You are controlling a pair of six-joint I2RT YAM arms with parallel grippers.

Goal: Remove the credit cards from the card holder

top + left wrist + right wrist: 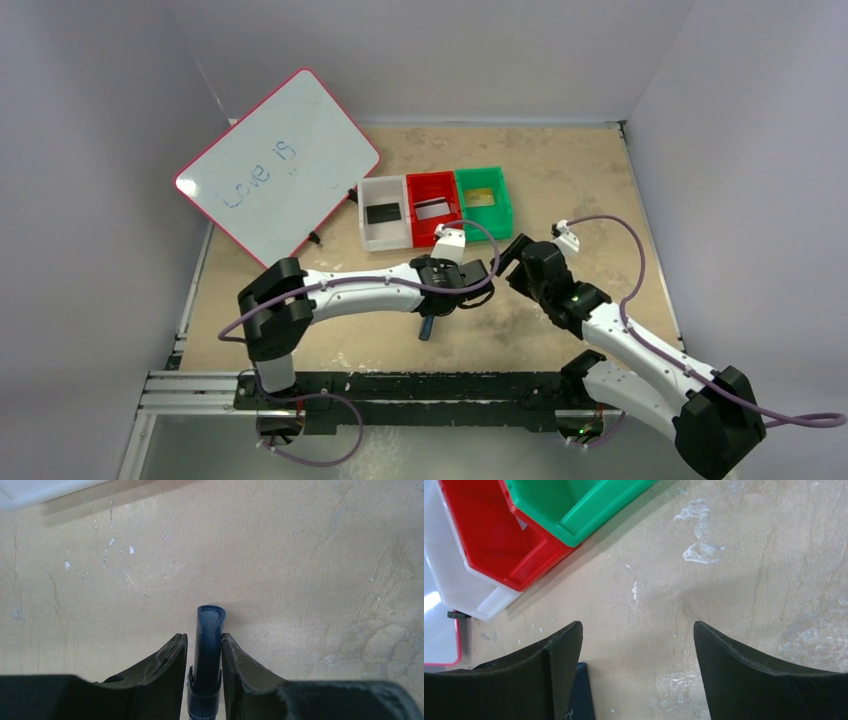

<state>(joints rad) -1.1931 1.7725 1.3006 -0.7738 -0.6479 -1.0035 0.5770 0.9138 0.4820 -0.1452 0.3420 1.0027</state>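
Cards appear already sorted: in the overhead view a black card (382,212) lies in the white bin (366,236), a silver-grey card (431,209) in the red bin (419,232), a gold-tan card (479,197) in the green bin (500,205). So the removal step looks done, w/ the holder being set down or let go.

Left to right: a whiteboard (277,165) is propped at far left. The left gripper (204,645) is seen w/ its fingers (167,662) narrow, either side of the closed navy card holder (209,645), held on edge over the tabletop (300,580); whether the pads press it cannot be told. The right gripper (638,645) is seen w/ fingers wide, nothing between them.

Next move, as judged: holder released flat, arms drawn back.

Overhead alone shows the bins' contents; left wrist alone shows the fit around the holder. Right wrist shows bin walls only, plus a dark blue corner at its lower edge, probably the holder.
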